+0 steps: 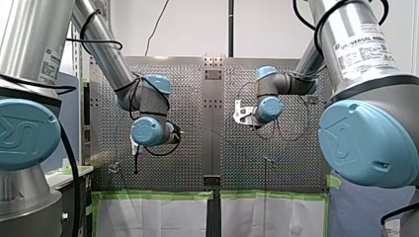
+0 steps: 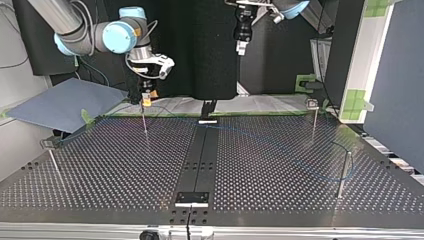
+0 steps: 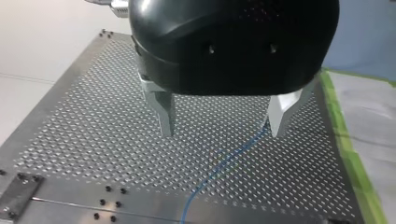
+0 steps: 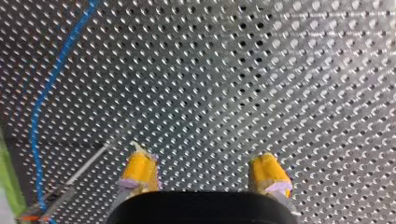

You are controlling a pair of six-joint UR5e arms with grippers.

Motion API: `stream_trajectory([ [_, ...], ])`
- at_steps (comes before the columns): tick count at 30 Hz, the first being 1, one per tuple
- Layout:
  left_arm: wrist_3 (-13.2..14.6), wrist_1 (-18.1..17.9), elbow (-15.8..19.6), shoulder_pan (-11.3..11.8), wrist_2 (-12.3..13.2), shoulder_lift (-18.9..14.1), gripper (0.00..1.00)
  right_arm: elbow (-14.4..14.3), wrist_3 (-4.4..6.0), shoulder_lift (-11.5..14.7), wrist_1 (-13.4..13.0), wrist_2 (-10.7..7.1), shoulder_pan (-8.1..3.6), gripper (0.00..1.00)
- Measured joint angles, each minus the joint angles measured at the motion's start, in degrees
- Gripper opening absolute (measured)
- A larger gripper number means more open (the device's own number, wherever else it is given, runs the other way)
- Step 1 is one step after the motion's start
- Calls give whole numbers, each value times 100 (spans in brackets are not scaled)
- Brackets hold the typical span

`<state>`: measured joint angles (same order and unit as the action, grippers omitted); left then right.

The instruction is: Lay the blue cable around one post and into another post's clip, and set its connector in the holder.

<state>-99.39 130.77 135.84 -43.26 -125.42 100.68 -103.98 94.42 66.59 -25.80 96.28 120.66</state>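
The thin blue cable (image 2: 260, 137) lies loose on the perforated table, running from near the post (image 2: 144, 120) at the top view's left across to the post (image 2: 344, 172) at its right. My right gripper (image 2: 146, 98), with yellow pads, hangs open just above the left post's top. In the right wrist view its pads (image 4: 140, 170) are spread with nothing between them, and the cable (image 4: 46, 93) runs off to one side. My left gripper (image 3: 223, 133) stands open high over the table, above the cable (image 3: 224, 161). No connector can be made out clearly.
More thin posts stand at the top view's far right (image 2: 313, 117) and near left (image 2: 52, 157). A black centre strip (image 2: 202, 155) carries small fixtures at both ends. Green tape (image 3: 350, 154) borders the plate. A blue-grey sheet (image 2: 65, 105) lies off the table.
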Motion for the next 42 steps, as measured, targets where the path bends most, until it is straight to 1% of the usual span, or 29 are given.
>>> stream_trajectory([
  [3,51,139,13,27,-15,0,100,-141,84,0,-135,131,154,100],
  [6,68,280,43,55,-61,-1,100,-281,164,0,-273,196,296,100],
  [9,74,422,93,90,-95,-2,100,-419,204,-1,-412,235,435,100],
  [11,87,458,127,121,-111,-2,100,-493,211,-1,-476,268,517,100],
  [15,132,372,203,197,-156,-2,100,-596,192,-2,-519,363,731,100],
  [18,144,242,328,265,-109,-3,100,-641,160,-4,-558,377,884,100],
  [22,104,35,484,338,63,-3,100,-681,99,-6,-640,320,1090,100],
  [24,82,-54,509,367,136,-2,100,-709,62,-7,-655,300,1195,100],
  [28,22,-276,526,427,204,-2,100,-822,14,-8,-708,294,1411,100],
  [30,10,-367,527,445,231,-2,100,-921,8,-8,-786,243,1504,100],
  [32,3,-458,528,463,288,-2,100,-1018,4,-9,-874,166,1513,100],
  [35,0,-519,530,481,351,-2,100,-1187,-37,-9,-1040,9,1418,100],
  [36,-3,-513,530,486,357,-2,100,-1239,-65,-9,-1104,-56,1364,100],
  [39,-41,-451,530,502,360,-3,100,-1302,-120,-8,-1212,-220,1262,100],
  [42,-73,-348,530,522,341,-2,100,-1318,-145,-8,-1251,-320,1226,100],
])
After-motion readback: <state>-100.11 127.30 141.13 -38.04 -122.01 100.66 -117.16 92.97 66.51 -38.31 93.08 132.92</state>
